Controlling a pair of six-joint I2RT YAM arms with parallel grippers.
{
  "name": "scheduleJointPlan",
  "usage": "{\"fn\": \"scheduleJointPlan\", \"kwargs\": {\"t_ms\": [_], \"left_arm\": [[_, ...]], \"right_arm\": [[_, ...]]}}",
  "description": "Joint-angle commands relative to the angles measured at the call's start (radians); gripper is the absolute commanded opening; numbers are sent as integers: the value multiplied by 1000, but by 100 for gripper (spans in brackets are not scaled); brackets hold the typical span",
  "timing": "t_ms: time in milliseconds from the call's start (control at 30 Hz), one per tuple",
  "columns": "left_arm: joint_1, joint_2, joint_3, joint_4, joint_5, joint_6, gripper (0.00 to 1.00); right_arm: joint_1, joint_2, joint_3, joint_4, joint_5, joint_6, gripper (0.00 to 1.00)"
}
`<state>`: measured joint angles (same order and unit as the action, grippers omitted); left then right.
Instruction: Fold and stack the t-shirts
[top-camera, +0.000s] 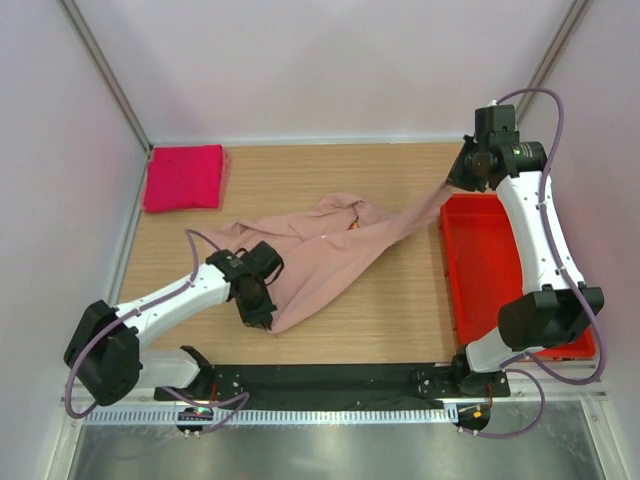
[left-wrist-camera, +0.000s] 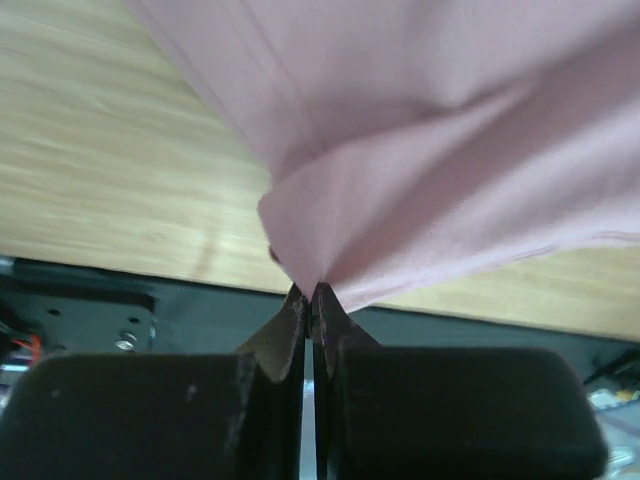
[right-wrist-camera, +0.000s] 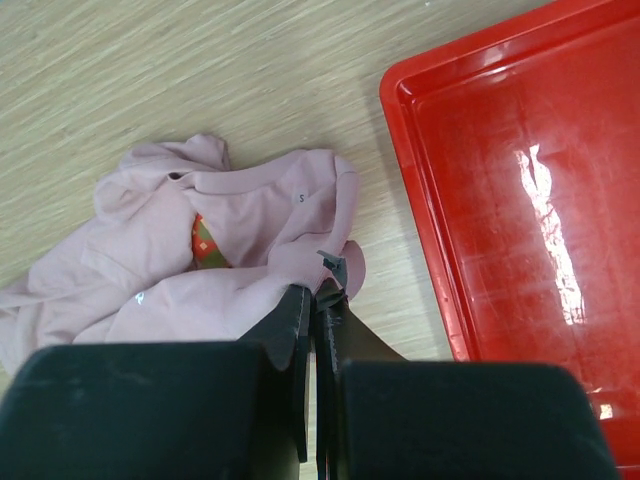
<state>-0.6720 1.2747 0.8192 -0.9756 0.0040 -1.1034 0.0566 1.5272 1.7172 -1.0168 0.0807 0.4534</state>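
The pale dusty pink t-shirt (top-camera: 330, 250) lies crumpled and stretched across the middle of the wooden table, an orange-brown print (right-wrist-camera: 205, 243) showing in its folds. My left gripper (top-camera: 256, 318) is shut on its near lower corner (left-wrist-camera: 310, 270), the cloth bunched at the fingertips (left-wrist-camera: 297, 300). My right gripper (top-camera: 462, 178) is shut on the far right end, pulling a taut strip of pink cloth (right-wrist-camera: 330, 270) up toward the back right. The bright magenta-pink t-shirt (top-camera: 184, 177) rests folded at the back left corner, untouched.
A red plastic bin (top-camera: 500, 270) sits along the right side under the right arm, seen empty in the right wrist view (right-wrist-camera: 520, 200). A black base rail (top-camera: 330, 380) runs along the near table edge. Metal frame posts stand at both back corners.
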Motion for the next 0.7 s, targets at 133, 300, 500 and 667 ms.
{"fn": "scheduleJointPlan", "kwargs": {"t_ms": [133, 300, 500, 667], "left_arm": [[-242, 196, 73, 187, 208, -84, 0], [-288, 345, 142, 228, 258, -35, 1], [-287, 276, 150, 192, 200, -26, 43], [-236, 118, 170, 105, 97, -6, 47]], "right_arm": [[-1, -13, 27, 18, 37, -16, 1], [-1, -13, 19, 20, 18, -18, 1], [-3, -39, -22, 30, -13, -9, 1], [-1, -64, -54, 34, -35, 2, 1]]}}
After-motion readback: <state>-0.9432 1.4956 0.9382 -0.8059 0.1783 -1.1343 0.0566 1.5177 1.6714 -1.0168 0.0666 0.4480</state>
